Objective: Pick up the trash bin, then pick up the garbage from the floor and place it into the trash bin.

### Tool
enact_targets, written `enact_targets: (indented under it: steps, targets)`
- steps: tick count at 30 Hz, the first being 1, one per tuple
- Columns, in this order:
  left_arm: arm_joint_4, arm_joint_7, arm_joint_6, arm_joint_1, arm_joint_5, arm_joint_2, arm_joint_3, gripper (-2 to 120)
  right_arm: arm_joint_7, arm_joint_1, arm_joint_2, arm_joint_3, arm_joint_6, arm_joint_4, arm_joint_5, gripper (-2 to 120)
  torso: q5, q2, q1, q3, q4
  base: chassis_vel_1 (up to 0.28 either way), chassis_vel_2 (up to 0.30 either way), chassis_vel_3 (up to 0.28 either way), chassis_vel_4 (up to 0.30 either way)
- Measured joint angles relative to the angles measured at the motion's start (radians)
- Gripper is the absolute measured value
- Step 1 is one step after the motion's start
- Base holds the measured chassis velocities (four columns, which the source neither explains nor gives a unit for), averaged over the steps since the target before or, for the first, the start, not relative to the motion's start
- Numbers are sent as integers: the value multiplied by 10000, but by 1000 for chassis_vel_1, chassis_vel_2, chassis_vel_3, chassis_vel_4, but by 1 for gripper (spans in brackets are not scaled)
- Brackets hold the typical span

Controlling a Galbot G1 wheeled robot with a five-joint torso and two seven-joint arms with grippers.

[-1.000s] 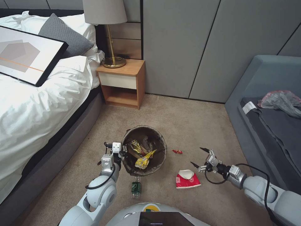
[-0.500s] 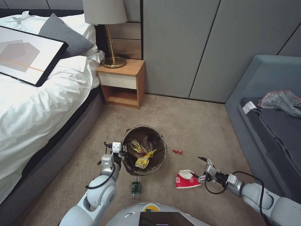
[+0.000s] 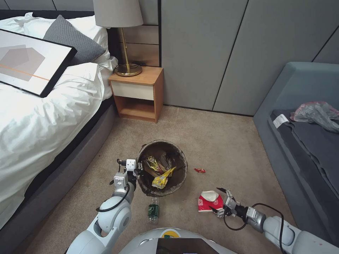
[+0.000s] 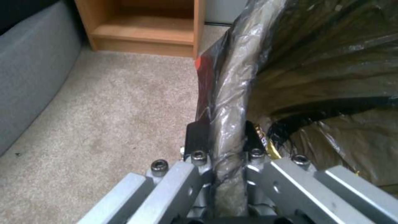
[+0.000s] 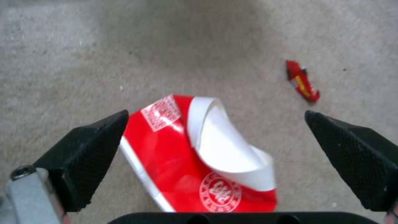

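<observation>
While the left tool [image 4: 219, 146] clamps the bag-lined rim of the trash bin [image 3: 162, 168] on the carpet, the right tool [image 3: 218, 199] stands spread wide, just beside the crushed red-and-white cup [image 3: 210, 201]. The cup's white seal printing is unreadable; a small red wrapper [image 3: 200, 170] lies beyond.

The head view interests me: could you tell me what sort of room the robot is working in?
Most likely a hotel-style bedroom: a bed with white linen, a wooden nightstand carrying a brass lamp, and a grey daybed on carpet.
</observation>
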Motion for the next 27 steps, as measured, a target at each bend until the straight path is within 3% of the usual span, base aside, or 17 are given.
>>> enact_targets:
  steps: [27]
  targets:
    - [12, -8, 10, -68, -38, -24, 29, 0, 220, 869, 858, -681, 48, -1252, -367, 100, -1, 0, 0, 0, 0, 0, 0, 0, 0]
